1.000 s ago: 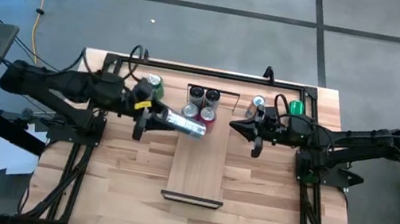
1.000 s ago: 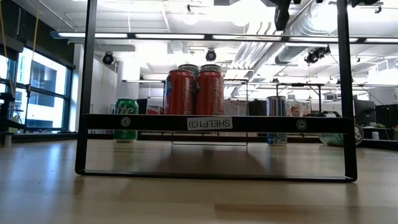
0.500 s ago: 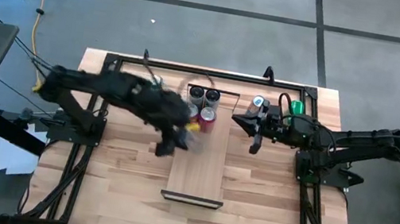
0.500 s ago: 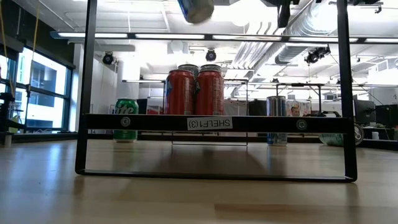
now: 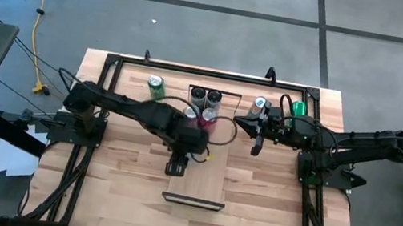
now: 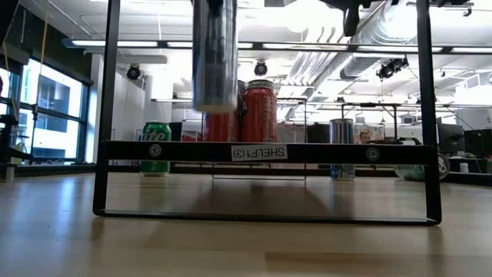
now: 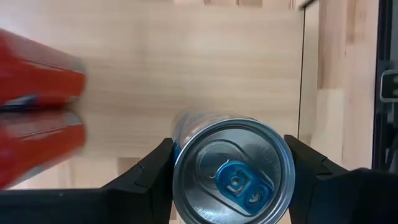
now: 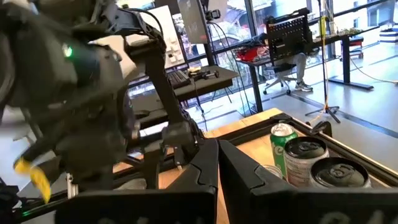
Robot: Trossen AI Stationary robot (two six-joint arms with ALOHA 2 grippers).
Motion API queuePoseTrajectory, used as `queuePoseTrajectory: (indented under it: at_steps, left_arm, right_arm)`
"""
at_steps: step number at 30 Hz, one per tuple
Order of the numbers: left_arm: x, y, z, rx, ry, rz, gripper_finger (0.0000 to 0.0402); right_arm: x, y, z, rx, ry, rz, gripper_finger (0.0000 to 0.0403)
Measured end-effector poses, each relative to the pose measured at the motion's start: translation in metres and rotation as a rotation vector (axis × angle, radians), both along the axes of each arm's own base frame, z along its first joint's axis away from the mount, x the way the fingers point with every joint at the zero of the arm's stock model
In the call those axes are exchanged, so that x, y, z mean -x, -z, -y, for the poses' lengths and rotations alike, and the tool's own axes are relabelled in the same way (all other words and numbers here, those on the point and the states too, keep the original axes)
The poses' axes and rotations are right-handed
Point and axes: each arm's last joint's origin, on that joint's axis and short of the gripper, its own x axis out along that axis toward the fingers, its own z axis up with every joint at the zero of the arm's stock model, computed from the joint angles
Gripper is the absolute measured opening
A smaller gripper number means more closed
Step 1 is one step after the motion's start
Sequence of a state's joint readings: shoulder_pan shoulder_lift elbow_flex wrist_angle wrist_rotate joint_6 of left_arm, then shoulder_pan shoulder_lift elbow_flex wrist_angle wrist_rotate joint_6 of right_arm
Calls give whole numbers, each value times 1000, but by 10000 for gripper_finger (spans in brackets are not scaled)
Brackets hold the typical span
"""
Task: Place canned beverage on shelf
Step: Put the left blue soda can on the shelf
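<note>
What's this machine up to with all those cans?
The left hand holds a silver can upright above the shelf, a narrow pale wood board, near the red cans already standing there. The can hangs clear of the board, not yet set down. The right hand waits shut beside the shelf. A green can and another silver can stand on the table.

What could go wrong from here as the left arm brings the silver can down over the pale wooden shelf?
The left gripper holds the silver can with the blue tab upright above the pale wooden shelf board, close to the red cans already standing there. It could bump them on the way down. Released before touching the board, it could drop and tip. The right gripper waits shut beside the shelf.
</note>
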State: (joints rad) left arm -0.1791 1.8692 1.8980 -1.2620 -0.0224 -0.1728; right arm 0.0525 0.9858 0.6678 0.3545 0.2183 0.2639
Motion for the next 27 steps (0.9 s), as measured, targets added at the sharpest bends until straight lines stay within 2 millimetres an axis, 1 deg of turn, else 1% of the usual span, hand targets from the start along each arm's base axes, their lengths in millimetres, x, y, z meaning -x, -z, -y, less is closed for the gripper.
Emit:
queuePoseTrajectory:
  at_steps: [8, 14, 23, 27]
  left_arm:
    - [-15, 25, 4, -12, 41, -61, 192]
    - [-22, 26, 5, -7, 47, -15, 194]
    - [-23, 25, 5, 5, 31, 4, 195]
    - [-25, 27, 7, 56, 48, -2, 195]
  right_arm:
    - [0, 2, 1, -23, 37, -15, 0]
    - [0, 2, 1, -22, 37, -20, 0]
    - [0, 4, 1, -21, 37, -40, 0]
    - [0, 5, 1, -21, 37, -43, 0]
